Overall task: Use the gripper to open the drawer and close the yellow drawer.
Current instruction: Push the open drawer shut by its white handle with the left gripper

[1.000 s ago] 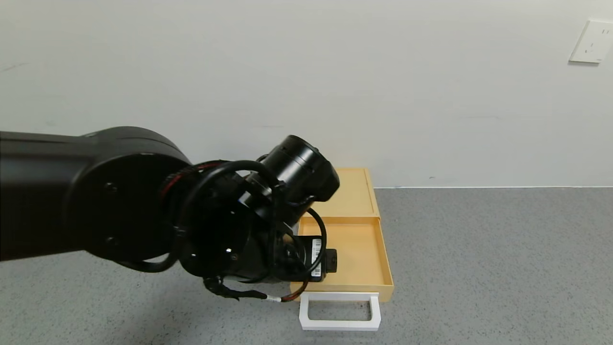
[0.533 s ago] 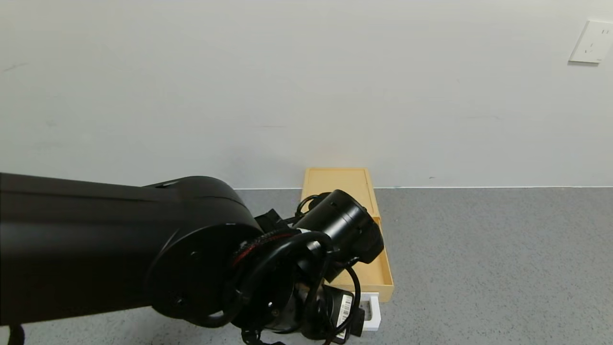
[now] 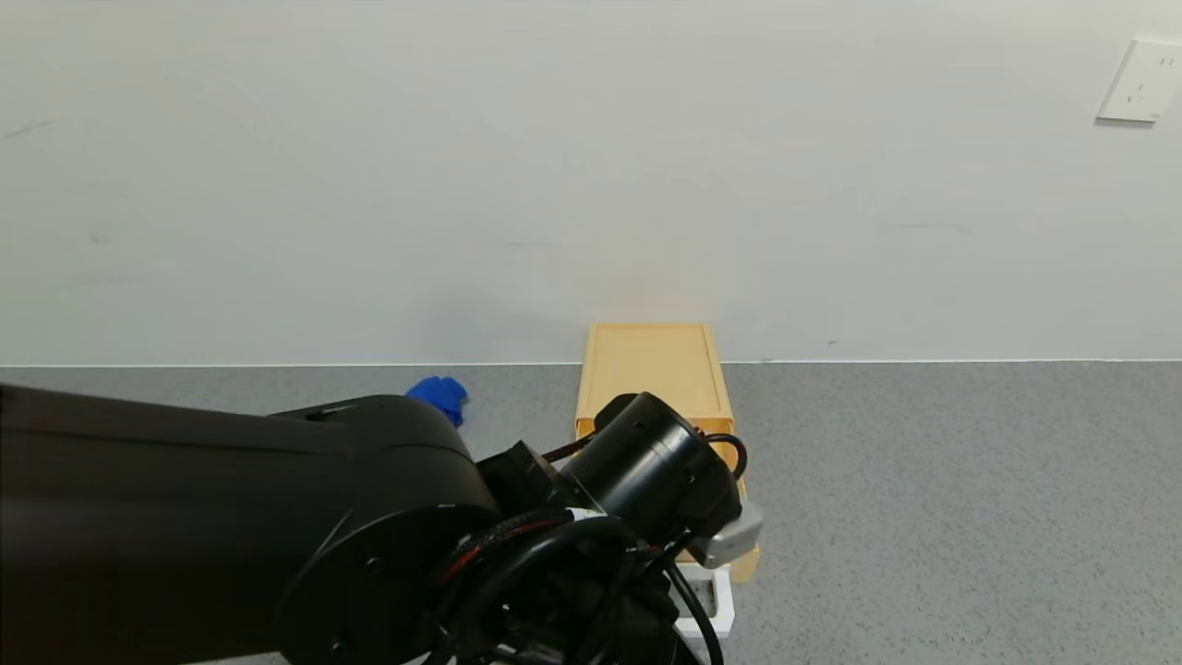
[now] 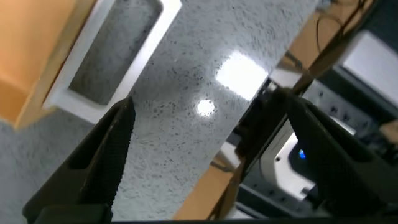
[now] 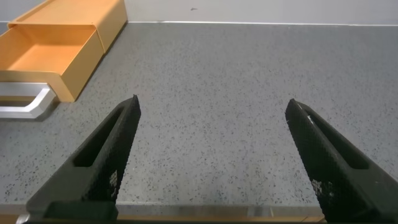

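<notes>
The pale-yellow drawer stands pulled out of its flat yellow case by the back wall. Its white loop handle points to the table's front and also shows in the left wrist view. My left arm reaches over the drawer's front and hides most of the tray in the head view. My left gripper is open and empty, above bare table just beside the handle and not touching it. My right gripper is open and empty over bare table, off to the drawer's right.
A blue cloth bundle lies by the wall left of the case. The grey table runs to the right of the drawer. The table's front edge lies close to the left gripper. A wall socket is at the upper right.
My left arm has swung down and toward the table's front, from over the open tray to its handle end. The blue cloth has come into view. The drawer has not moved.
</notes>
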Robot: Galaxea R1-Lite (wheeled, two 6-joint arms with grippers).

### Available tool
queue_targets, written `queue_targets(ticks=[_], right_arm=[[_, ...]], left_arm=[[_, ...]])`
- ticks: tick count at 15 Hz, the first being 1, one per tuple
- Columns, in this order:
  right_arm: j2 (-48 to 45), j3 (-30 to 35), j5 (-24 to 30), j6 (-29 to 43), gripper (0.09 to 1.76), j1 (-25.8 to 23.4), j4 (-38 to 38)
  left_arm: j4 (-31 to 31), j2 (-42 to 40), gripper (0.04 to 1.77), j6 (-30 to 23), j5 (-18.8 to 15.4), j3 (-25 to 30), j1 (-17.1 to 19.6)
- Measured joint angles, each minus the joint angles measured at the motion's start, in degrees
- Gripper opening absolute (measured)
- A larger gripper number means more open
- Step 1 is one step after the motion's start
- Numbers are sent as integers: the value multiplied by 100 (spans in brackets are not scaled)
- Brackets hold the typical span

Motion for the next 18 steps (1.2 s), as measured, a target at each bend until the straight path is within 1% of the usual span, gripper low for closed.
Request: queue_targets(ticks=[1, 2, 3, 5, 6, 8, 11, 18], right_arm=[[0, 0, 2, 2, 171, 0, 0], [0, 0, 2, 2, 171, 0, 0], [0, 0, 5, 2, 171, 0, 0], [0, 0, 5, 2, 171, 0, 0], [0, 0, 2, 0, 171, 0, 0], [0, 0, 2, 2, 171, 0, 0], [0, 0, 5, 2, 171, 0, 2], [0, 0, 2, 2, 171, 0, 2]], left_arm=[[-5, 1, 175, 516, -67, 24, 30], [4, 11, 175, 1150, -96, 39, 74], [9, 23, 175, 1803, -102, 48, 144], [17, 80, 175, 2875, -111, 55, 290], [22, 161, 175, 3161, -111, 26, 373], [30, 391, 175, 3355, -108, -116, 464], [39, 750, 175, 3583, -77, -291, 472], [118, 1136, 175, 3583, -59, -328, 332]])
